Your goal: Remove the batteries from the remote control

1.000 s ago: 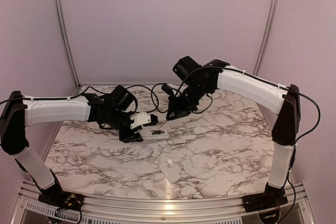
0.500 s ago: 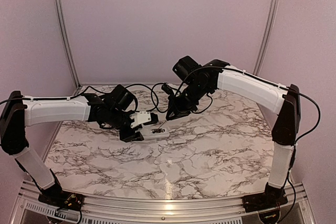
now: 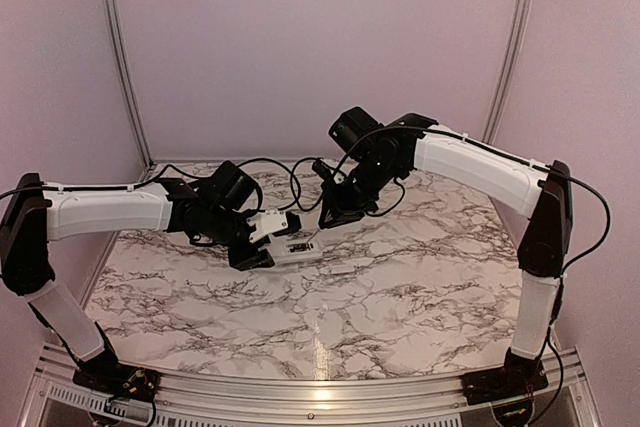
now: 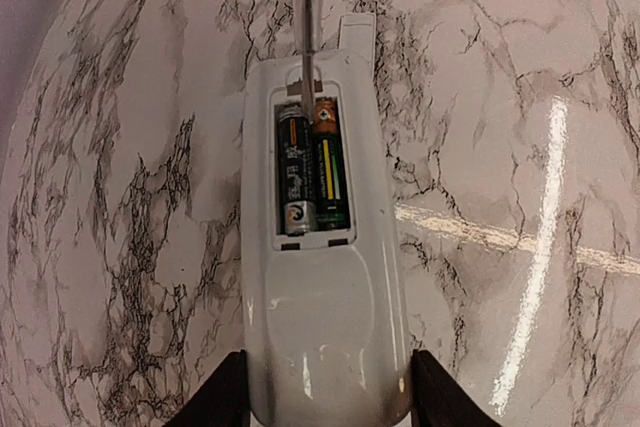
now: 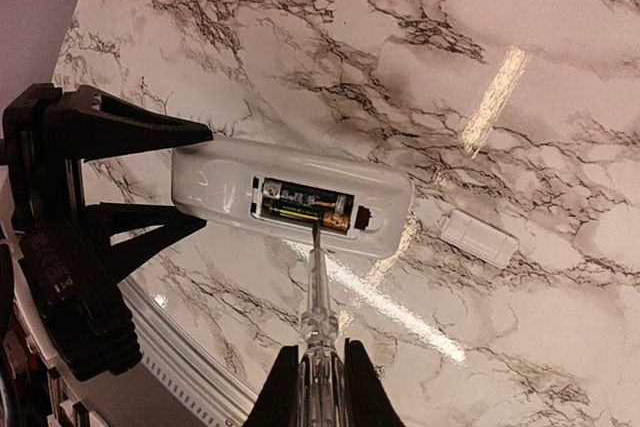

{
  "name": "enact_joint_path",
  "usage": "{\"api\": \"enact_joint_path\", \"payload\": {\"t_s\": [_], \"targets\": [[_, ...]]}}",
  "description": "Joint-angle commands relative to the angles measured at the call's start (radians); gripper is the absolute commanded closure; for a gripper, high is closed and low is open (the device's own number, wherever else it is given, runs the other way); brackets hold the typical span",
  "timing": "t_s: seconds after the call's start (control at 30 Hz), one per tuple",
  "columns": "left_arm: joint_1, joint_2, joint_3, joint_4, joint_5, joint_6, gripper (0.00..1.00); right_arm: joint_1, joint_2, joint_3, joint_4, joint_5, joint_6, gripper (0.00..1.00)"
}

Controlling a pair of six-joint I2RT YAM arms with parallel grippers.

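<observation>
The white remote control (image 4: 325, 317) lies recess-up with its compartment open. Two dark batteries (image 4: 296, 172) sit side by side inside it, also seen in the right wrist view (image 5: 305, 204). My left gripper (image 4: 328, 402) is shut on the remote's near end, one finger on each side. In the top view it holds the remote (image 3: 298, 248) near the table's middle. My right gripper (image 5: 320, 387) is shut on a clear-handled screwdriver (image 5: 318, 297). The screwdriver's tip touches the edge of the batteries. Its shaft (image 4: 307, 7) enters the left wrist view from the top.
A small flat white cover plate (image 5: 480, 237) lies on the marble table just beyond the remote's far end. The left arm's black fingers (image 5: 140, 127) reach across the left of the right wrist view. Black cables (image 3: 290, 177) hang behind the grippers.
My left gripper and the remote have barely moved. The right gripper with the screwdriver has stayed at the compartment with only a small move.
</observation>
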Motion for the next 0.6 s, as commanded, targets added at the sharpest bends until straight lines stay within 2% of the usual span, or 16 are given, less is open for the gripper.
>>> {"api": "enact_joint_path", "payload": {"t_s": [0.0, 0.57], "targets": [[-0.003, -0.02, 0.021, 0.033, -0.008, -0.027, 0.87, 0.007, -0.035, 0.005, -0.008, 0.031, 0.042, 1.0], [-0.002, -0.029, 0.025, 0.052, 0.005, -0.063, 0.88, 0.007, -0.02, -0.015, 0.036, 0.049, 0.097, 1.0]]}}
